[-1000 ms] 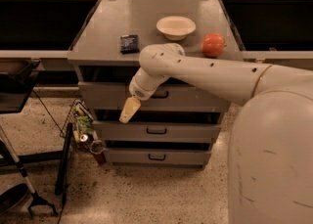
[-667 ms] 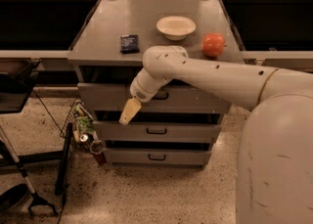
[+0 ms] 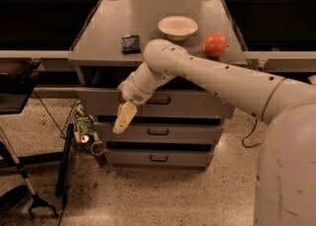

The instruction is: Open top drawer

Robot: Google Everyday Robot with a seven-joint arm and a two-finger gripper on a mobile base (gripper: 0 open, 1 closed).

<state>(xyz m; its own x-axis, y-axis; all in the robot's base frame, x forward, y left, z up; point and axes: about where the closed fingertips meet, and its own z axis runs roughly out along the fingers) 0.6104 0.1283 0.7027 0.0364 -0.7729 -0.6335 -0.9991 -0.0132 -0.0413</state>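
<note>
A grey cabinet with three drawers, seen from above and in front, with a white robot arm reaching in from the right.

Compared with a second ago, the gripper has slipped slightly down and to the left. The robot's bulky body has drawn back toward the right edge of the view. The cabinet top and the things on it have not shifted.

The gripper now hangs pointing downward in front of the left half of the top drawer. Its tip is over the left end of the middle drawer's face. It is left of the small black handle and not on it. Whether the gripper is apart or together cannot be told.

The top drawer sits directly under the cabinet top and is the widest front of the three. It has slid out a little further. This suggests the opening has already begun.

Counted:
- Three drawers, with the bottom drawer lowest, and three black handles, one on each.
- On the cabinet top, one pale bowl, one round reddish-orange fruit and one small dark packet.
- On the floor to the left, one wire basket.
- One arm and one gripper.
</note>
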